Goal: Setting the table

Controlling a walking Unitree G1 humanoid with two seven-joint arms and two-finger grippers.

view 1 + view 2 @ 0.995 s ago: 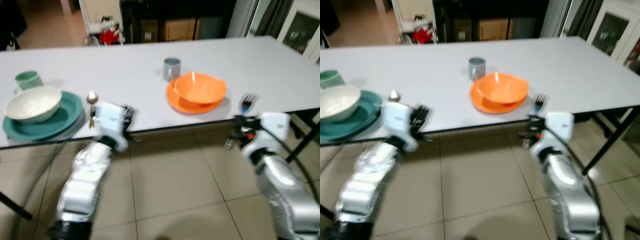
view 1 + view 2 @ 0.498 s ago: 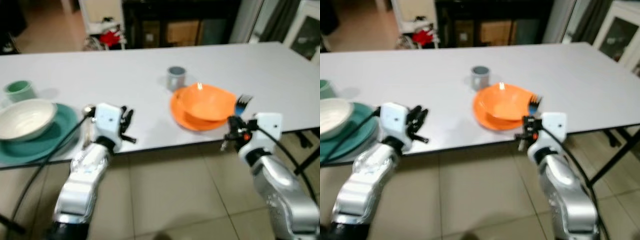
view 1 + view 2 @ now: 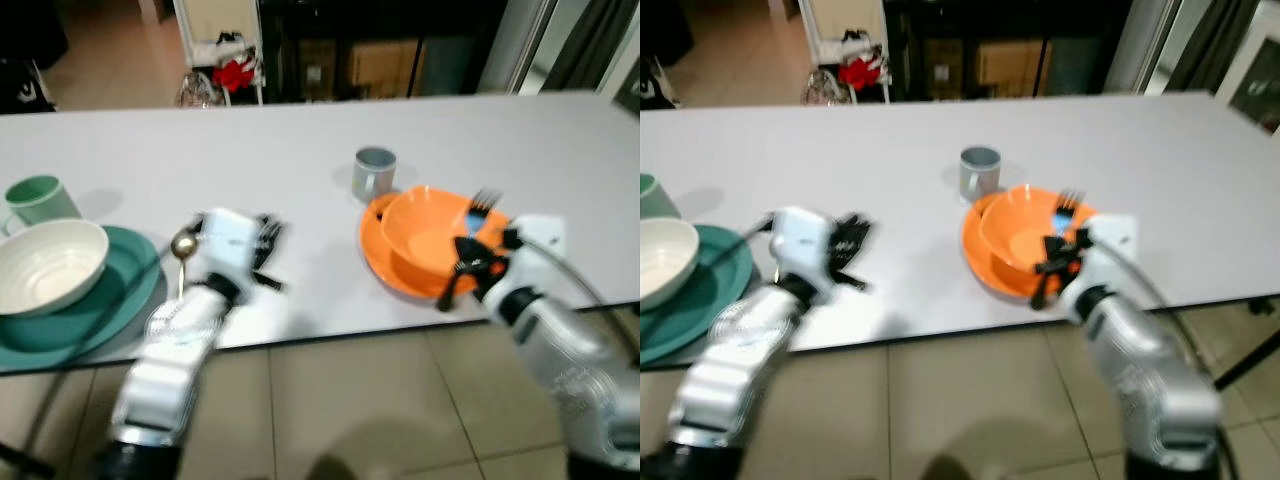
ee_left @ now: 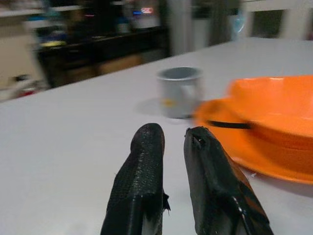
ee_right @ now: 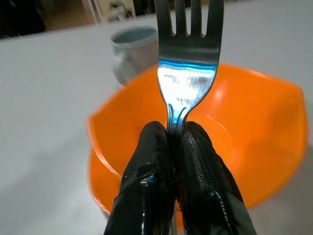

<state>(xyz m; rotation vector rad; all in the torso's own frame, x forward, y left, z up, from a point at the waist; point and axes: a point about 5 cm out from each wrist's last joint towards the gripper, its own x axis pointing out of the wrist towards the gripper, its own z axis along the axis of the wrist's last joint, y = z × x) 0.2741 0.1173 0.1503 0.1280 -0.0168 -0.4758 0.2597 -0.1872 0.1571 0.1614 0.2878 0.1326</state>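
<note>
The long white table [image 3: 300,130] carries an orange bowl on its orange plate [image 3: 425,245] just beyond my right gripper [image 5: 168,142], which pinches a silver fork [image 5: 188,73], tines pointing away over the bowl. My left gripper [image 4: 171,142], fingers pressed almost together, holds nothing.

Home dining room: laid table [image 3: 300,150]

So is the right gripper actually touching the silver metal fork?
Touching. The right wrist view shows the right gripper's two black fingers closed on the silver metal fork's handle.
</note>
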